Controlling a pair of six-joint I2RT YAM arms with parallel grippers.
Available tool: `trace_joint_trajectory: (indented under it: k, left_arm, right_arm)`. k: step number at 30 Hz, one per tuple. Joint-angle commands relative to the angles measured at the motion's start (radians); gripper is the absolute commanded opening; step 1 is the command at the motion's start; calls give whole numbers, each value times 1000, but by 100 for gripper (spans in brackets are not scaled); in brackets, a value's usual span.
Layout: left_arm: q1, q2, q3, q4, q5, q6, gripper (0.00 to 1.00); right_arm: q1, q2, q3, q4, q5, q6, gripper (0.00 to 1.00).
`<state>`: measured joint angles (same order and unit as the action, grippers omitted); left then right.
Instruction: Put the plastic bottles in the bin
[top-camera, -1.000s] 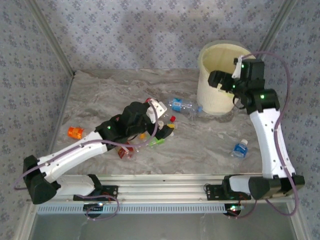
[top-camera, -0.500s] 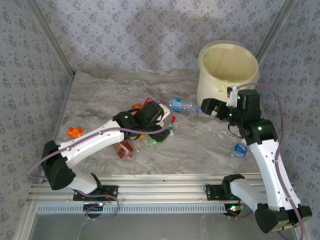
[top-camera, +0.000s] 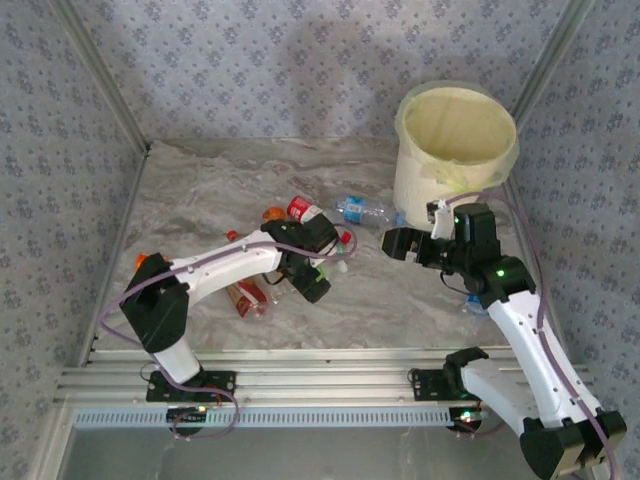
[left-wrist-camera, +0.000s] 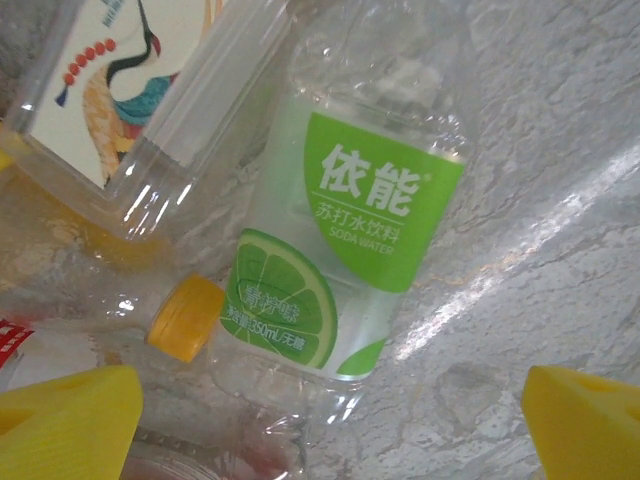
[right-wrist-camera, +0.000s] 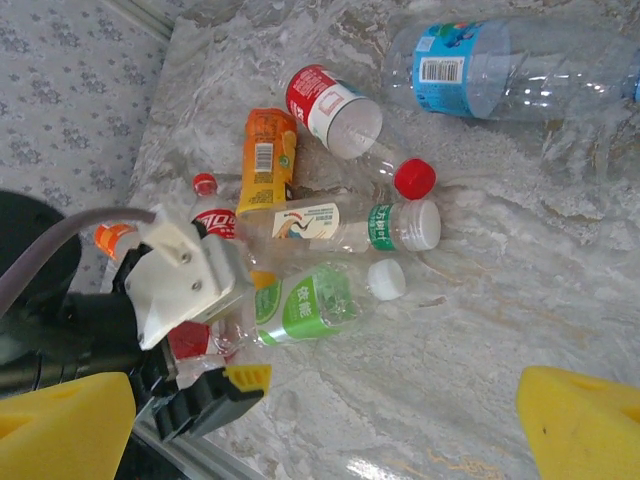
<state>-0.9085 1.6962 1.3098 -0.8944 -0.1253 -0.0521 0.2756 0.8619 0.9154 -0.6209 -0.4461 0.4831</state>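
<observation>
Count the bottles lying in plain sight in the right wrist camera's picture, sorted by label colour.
Blue-label bottle: 1
Red-label bottles: 2
Orange-label bottle: 1
White-label bottle: 1
Green-label bottle: 1
Total: 6 in plain sight; partly hidden ones are left out.

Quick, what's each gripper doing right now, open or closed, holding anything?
Left gripper: open over the green-label soda water bottle, not gripping it.
Right gripper: open, holding nothing.
</observation>
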Motion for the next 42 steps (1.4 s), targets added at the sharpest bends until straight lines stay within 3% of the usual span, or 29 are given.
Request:
trace_joint_trajectory:
  k: [1, 15, 24, 29, 33, 42]
  left_arm:
    - [15, 36, 50, -46, 31, 41, 95]
    - [27, 184, 125, -79, 38, 76, 86]
    - [28, 202, 111, -90, 52, 67, 85]
    - [26, 213, 112, -109, 113, 59, 84]
    - [25, 215, 113, -118, 125, 46, 77]
    - [-5, 247, 115, -140, 138, 1, 75]
  right_arm:
    - [24, -30, -28, 39, -13, 14, 100]
    - [45, -33, -48, 46, 34, 8, 100]
    - [45, -39, -66, 41, 43, 0, 100]
    - [46, -53, -74, 33, 49, -6, 100]
    - [46, -68, -82, 30, 56, -5, 100]
    - [45, -77, -82, 24, 59, -11, 100]
